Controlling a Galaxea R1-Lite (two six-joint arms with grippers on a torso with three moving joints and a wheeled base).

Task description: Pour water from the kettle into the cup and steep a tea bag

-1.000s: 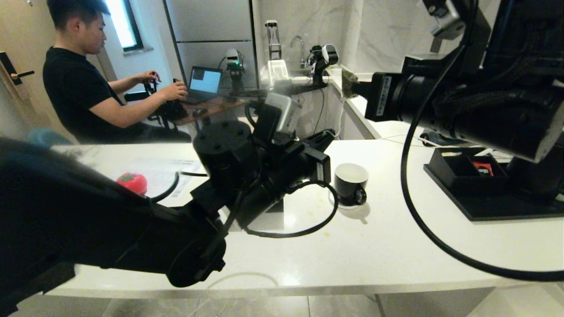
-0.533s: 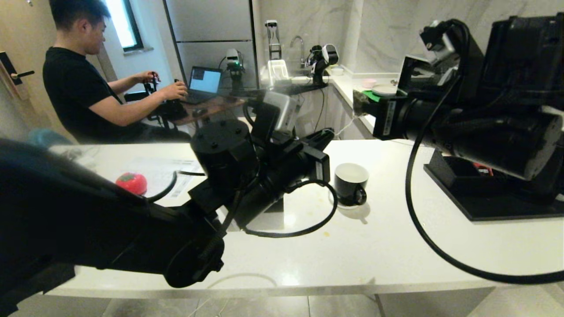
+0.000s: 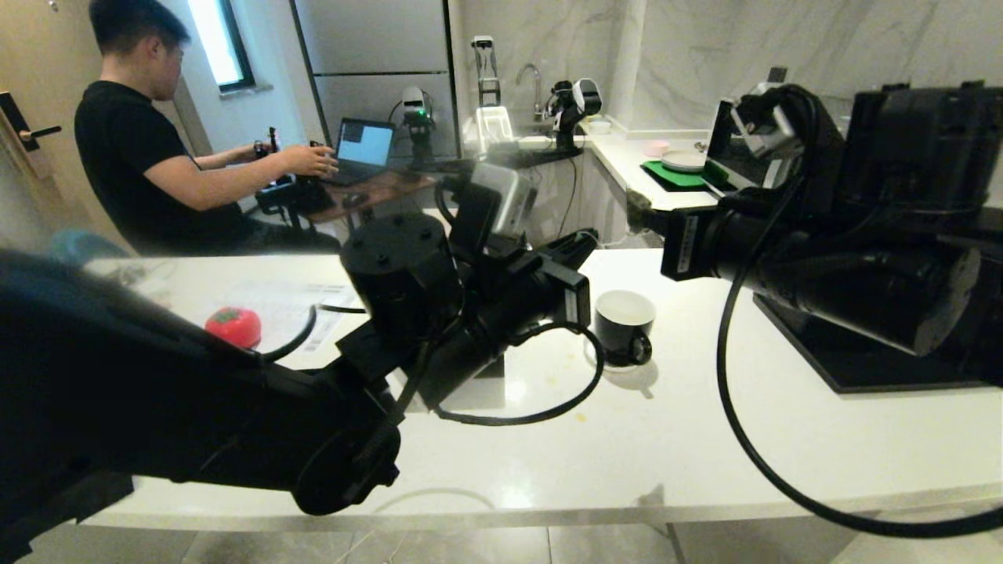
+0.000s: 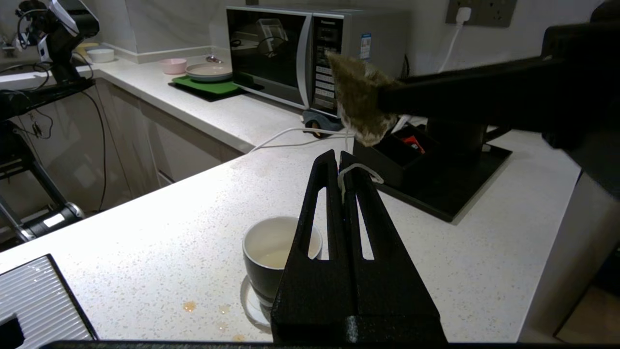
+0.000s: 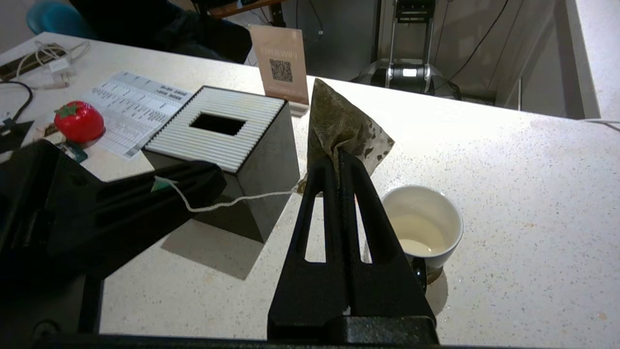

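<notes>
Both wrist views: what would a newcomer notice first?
First, the brown tea bag pinched in the shut right gripper, held in the air above the counter beside the cup. Its string runs across to the shut left gripper, which holds the string's end. The cup, black outside and white inside, holds a little pale liquid.

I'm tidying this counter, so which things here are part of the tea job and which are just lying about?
Job: cup on its saucer; tea bag in right gripper; its string in left gripper.
Lying about: red tomato, slotted box, printed sheet, microwave.
</notes>
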